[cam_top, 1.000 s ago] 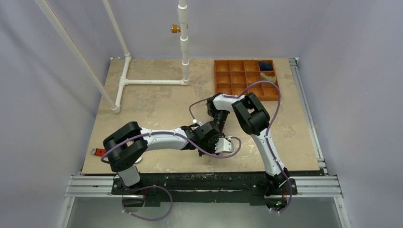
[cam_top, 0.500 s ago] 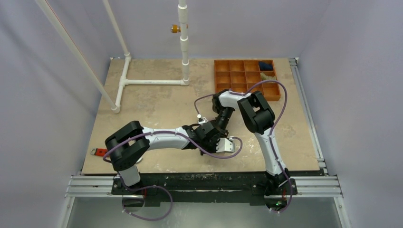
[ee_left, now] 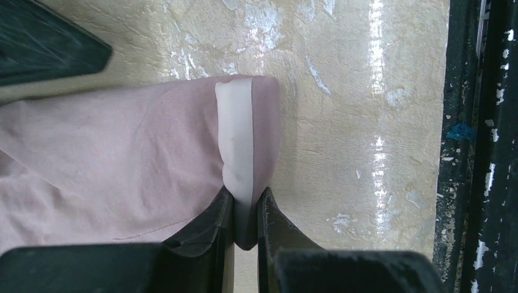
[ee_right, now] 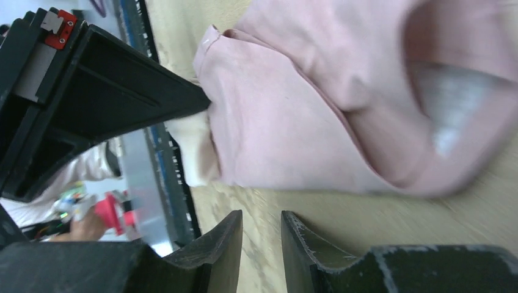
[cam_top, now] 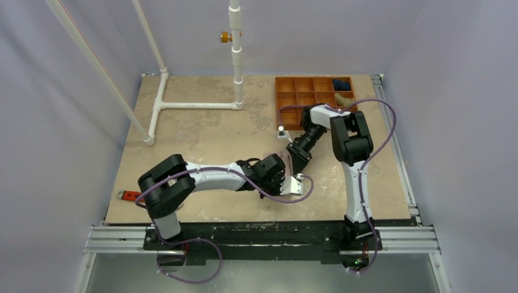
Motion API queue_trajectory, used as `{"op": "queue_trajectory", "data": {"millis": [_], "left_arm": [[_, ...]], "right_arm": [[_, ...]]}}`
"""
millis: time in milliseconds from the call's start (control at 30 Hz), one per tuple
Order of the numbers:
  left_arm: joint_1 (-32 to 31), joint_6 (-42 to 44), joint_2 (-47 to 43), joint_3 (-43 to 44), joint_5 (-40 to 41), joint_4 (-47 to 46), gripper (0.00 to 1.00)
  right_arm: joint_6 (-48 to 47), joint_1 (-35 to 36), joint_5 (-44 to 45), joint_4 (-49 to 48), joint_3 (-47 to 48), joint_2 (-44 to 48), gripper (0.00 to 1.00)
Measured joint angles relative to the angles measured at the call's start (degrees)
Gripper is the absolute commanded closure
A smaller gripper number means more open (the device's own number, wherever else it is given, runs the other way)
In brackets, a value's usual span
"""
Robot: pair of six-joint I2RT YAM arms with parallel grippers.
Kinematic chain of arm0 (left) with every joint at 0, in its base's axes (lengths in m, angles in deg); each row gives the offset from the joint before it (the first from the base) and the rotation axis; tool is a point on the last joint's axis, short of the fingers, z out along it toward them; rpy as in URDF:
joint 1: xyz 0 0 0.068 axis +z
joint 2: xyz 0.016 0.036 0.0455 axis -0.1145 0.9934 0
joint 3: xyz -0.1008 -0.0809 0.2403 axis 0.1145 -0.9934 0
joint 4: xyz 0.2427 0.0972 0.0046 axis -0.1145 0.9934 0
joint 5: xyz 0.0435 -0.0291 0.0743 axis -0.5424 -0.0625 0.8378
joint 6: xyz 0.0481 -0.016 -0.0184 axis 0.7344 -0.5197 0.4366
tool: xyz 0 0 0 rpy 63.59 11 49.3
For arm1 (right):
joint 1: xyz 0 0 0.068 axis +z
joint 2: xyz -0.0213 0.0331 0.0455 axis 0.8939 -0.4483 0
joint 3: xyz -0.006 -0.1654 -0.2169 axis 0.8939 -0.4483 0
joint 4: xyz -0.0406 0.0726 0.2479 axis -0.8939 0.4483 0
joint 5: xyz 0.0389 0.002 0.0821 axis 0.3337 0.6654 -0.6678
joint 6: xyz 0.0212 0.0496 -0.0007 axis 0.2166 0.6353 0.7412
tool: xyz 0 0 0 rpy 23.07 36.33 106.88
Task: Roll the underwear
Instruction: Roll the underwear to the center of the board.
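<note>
Ok, near edge of the worktop (cam_top: 201,134), right of centre: left gripper (ee_left: 244,204) jaws are pinched on the underwear (ee_left: 122,159) at its cream-white band, and the pink cloth lies folded on the surface. The right gripper (ee_right: 261,235) is just beyond, tips over bare worktop beside the cloth, jaws a narrow gap apart with nothing between them. Far right corner: orange tray (cam_top: 276,101). A dark blue bundle (cam_top: 341,84) is in its far right compartment, an olive-tan bundle (cam_top: 345,97) in the compartment just nearer.
</note>
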Motion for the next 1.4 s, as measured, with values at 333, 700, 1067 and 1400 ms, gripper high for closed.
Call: {"op": "queue_trajectory", "data": {"millis": [333,700,1067,1400], "left_arm": [[6.6,-4.0,3.8,6.1,-9.4,6.9,1.00],[16.4,-9.5,15.4,20.3,-25.8,22.0,1.00],[26.0,-14.9,27.6,29.6,-43.7,34.7,1.00],[28.0,-17.4,30.0,30.2,-46.9,38.2,1.00]], "right_arm": [[-1.6,-11.6,-0.5,-7.5,-7.1,16.1,0.73],[6.7,-15.0,-1.3,-22.3,-21.8,38.9,0.69],[16.3,-2.2,10.1,-41.7,-35.1,58.5,0.66],[18.7,14.9,24.2,-52.1,-37.4,55.1,0.65]]}}
